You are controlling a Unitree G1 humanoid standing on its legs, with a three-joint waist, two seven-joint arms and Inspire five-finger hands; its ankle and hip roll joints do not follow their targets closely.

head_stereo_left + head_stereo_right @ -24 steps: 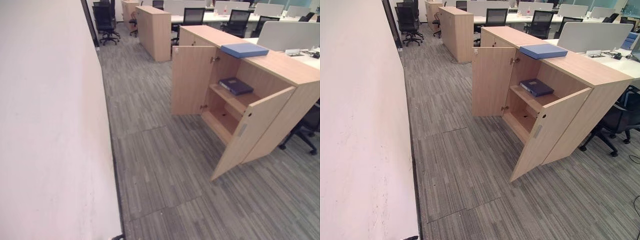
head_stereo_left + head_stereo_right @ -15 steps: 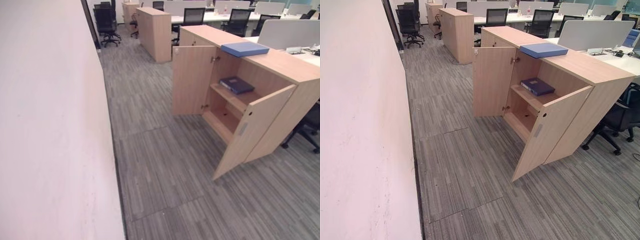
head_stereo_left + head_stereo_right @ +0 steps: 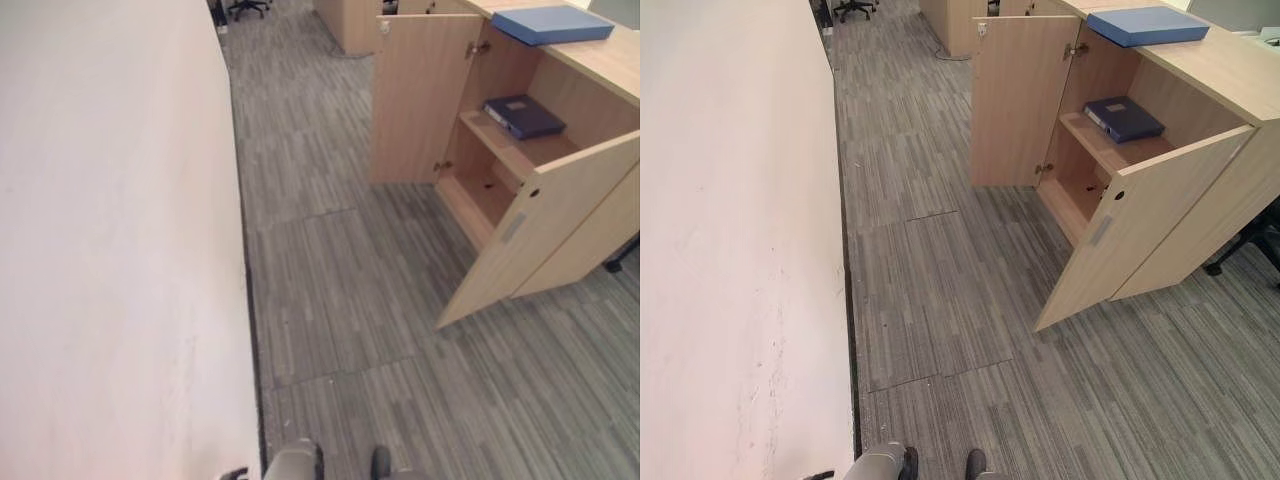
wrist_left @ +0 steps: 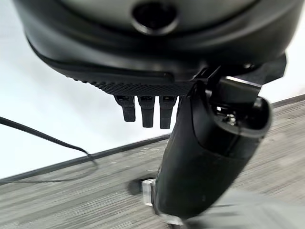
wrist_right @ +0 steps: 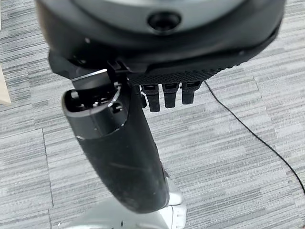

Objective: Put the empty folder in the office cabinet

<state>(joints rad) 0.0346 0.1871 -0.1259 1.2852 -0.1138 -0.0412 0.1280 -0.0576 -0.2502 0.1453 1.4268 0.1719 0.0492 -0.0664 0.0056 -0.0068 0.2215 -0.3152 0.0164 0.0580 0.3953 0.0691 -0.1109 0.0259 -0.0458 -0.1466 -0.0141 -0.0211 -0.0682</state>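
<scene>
A light blue folder (image 3: 550, 24) lies flat on top of the wooden office cabinet (image 3: 610, 75) at the upper right. Both cabinet doors stand open: the far door (image 3: 420, 100) and the near door (image 3: 545, 235). On the upper shelf inside lies a dark blue binder (image 3: 1123, 117). The lower shelf (image 3: 1072, 205) looks bare. My left hand (image 4: 209, 157) hangs over the floor by the wall, fingers (image 4: 145, 112) straight, holding nothing. My right hand (image 5: 119, 152) hangs over the carpet, fingers (image 5: 167, 100) straight and empty. Both hands are well away from the cabinet.
A pale wall (image 3: 110, 250) runs along the whole left side. Grey striped carpet (image 3: 340, 300) lies between the wall and the cabinet. A second wooden cabinet (image 3: 952, 20) stands further back. A black office chair (image 3: 1258, 245) sits right of the open cabinet.
The whole picture has shifted: the camera now looks further down and is closer to the cabinet. The folder, binder and doors have not moved.
</scene>
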